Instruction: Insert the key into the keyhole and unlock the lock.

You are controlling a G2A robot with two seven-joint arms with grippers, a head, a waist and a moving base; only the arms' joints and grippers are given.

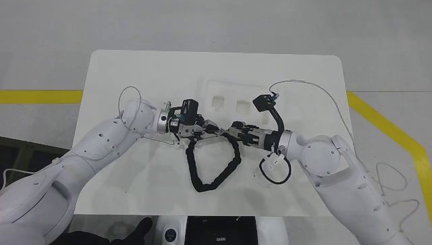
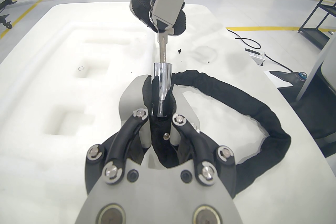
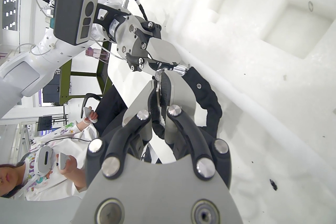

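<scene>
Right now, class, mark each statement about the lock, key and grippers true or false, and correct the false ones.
1. The left gripper grips the chrome lock. True.
2. The key lies on the table. False: the right gripper holds it above the table, with its tip at the lock's end.
3. The black chain forms a loop on the table. True.
4. The right gripper is open. False: it is shut on the key.
</scene>
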